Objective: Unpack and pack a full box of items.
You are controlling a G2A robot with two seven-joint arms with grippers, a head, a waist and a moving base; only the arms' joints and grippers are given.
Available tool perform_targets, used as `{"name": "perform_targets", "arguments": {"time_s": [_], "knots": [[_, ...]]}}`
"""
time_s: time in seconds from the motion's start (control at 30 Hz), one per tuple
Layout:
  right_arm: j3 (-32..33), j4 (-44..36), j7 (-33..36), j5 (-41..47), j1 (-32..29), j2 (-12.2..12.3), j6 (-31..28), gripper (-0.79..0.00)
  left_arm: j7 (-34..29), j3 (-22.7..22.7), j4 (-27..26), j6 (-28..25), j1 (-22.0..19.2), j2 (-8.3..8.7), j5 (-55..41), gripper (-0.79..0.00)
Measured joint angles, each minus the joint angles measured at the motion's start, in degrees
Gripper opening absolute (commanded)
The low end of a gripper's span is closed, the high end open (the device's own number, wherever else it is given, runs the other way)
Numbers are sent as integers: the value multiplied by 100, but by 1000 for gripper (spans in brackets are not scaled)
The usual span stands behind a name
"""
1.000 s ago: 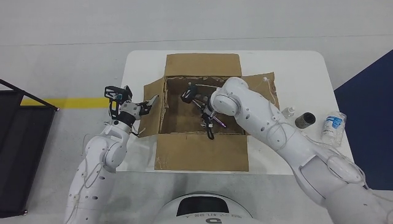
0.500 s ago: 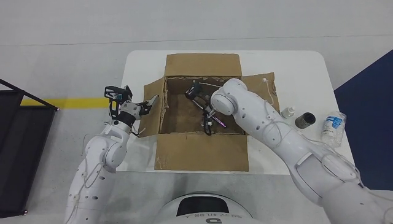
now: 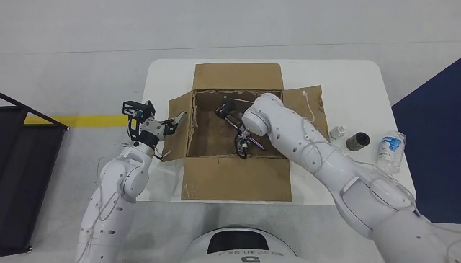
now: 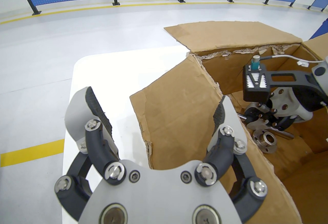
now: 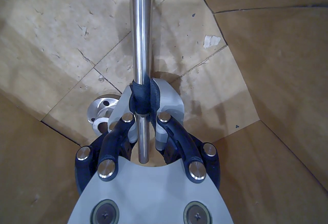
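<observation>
White worktop (image 3: 166,76), open box (image 3: 238,76), rod (image 5: 139,17) gripped!
Inside the box, right end effector (image 5: 144,104) pinches the rod near one end, long axis straight ahead of it; left end effector (image 4: 155,107) spread at the box's side flap.

The right arm (image 3: 302,144) is drifting a little to the left over the box (image 3: 238,76). Its rounded white joint is sliding from above the box's right wall toward the middle of the opening. As it goes, the right flap (image 3: 311,113) is coming further into sight, and so is the white cable (image 3: 308,96) lying across it. The right gripper (image 5: 144,99), clamped on the metal rod (image 5: 139,17), is creeping left and slightly nearer along the box floor. The black bracket on its wrist is wobbling, first swinging right, now easing back left.
</observation>
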Motion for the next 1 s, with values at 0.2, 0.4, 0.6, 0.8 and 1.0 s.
{"name": "perform_targets", "arguments": {"time_s": [0.2,0.4,0.6,0.8,1.0], "knots": [[398,-675,-37,-9,-187,168,-178,-785,0,0,0,0,0,0,0,0],[1349,-1638,170,279,-773,551,-456,-785,0,0,0,0,0,0,0,0],[2337,-2944,-178,392,-1596,889,-968,-785,0,0,0,0,0,0,0,0],[3655,-4316,-1145,593,-2727,1174,-1267,-785,0,0,0,0,0,0,0,0],[5197,-5448,-1711,1054,-3926,1394,-1645,-785,0,0,0,0,0,0,0,0]]}}
